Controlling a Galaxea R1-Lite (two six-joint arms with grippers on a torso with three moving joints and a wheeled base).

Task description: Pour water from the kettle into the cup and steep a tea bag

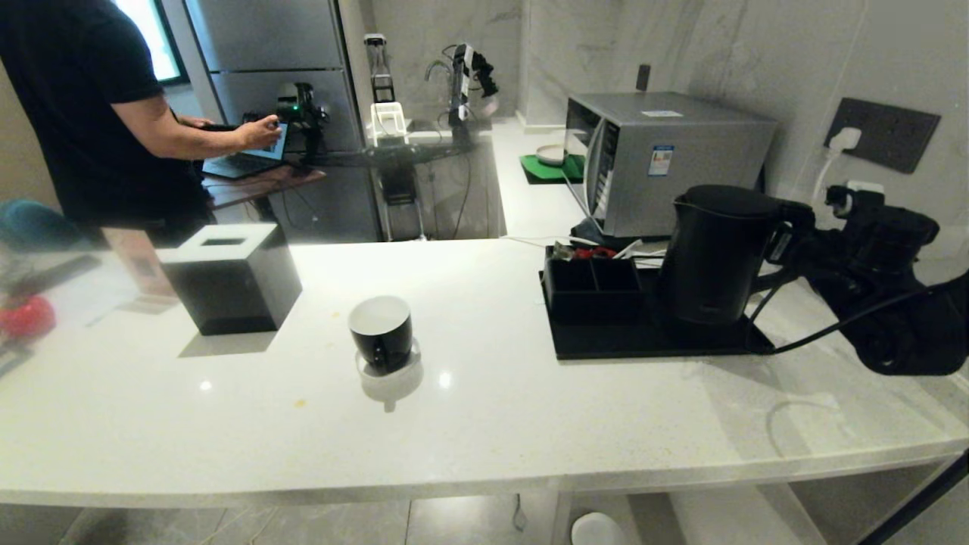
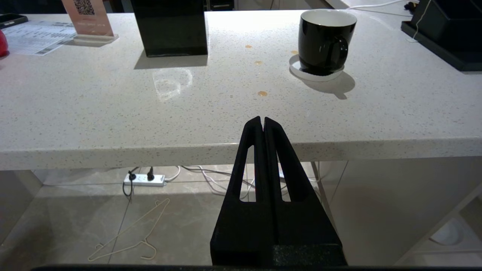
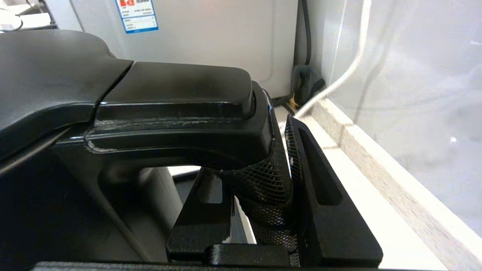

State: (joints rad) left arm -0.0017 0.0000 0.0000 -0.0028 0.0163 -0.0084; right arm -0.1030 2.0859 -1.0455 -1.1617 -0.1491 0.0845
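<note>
On tray [image 1: 606, 350]: upright kettle [image 1: 715, 253], spout leftward.

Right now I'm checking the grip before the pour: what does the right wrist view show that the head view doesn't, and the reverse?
Only the right wrist view shows the right end effector shut on the kettle handle, fingers on either side of it. Only the head view shows the cup on the counter and the tray under the kettle. Both show the kettle and the microwave behind it.
</note>
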